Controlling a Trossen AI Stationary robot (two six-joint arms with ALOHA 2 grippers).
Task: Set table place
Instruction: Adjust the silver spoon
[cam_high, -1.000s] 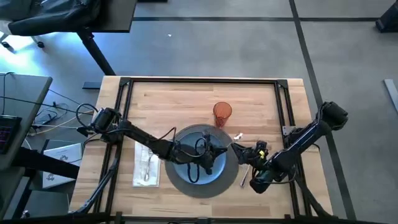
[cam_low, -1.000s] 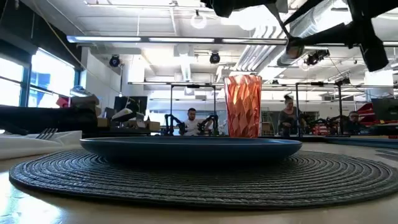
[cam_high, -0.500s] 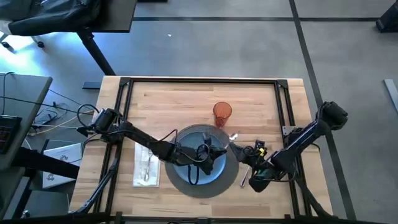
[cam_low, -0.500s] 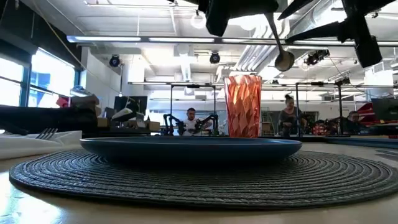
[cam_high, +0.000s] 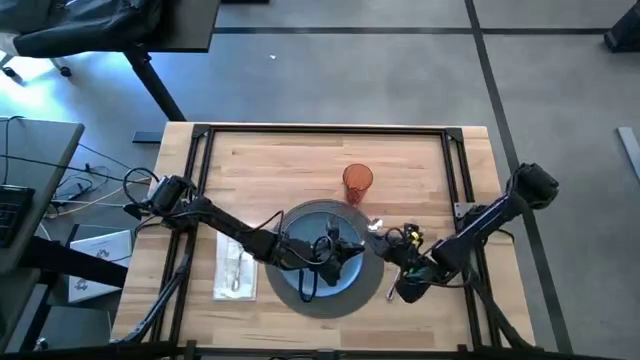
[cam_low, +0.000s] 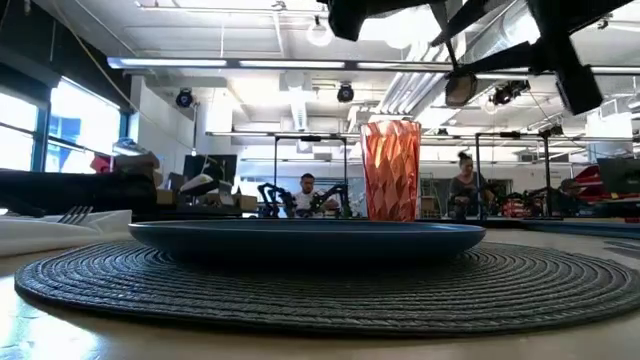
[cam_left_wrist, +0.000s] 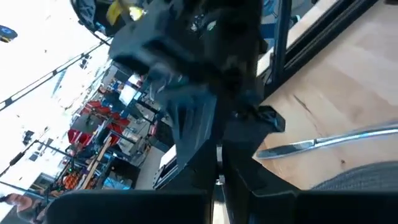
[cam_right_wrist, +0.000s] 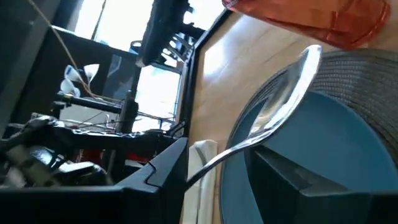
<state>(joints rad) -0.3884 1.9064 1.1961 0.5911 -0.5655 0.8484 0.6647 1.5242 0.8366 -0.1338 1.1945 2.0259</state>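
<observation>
- The table (cam_high: 290, 155) carries the round woven placemat (cam_high: 372, 285) low in the middle of the high view, with the blue plate (cam_high: 300, 285) on it and the orange cup (cam_high: 357, 181) just past its upper rim.
- The upper half of the wood is bare, so open room lies there; the black frame (cam_high: 320, 130) runs close to the edges.
- A white napkin (cam_high: 236, 268) with a fork lies just left of the placemat, and a knife (cam_left_wrist: 323, 142) lies on the wood at its right edge.
- The left gripper has its fingers clenched on a spoon (cam_right_wrist: 283, 115), held in the air over the placemat's right rim (bowl end towards the cup).
- The right gripper hovers by the spoon; its fingers are parted around it.
- Against a second ago, the right gripper and spoon have shifted leftward, closer to the plate.
</observation>
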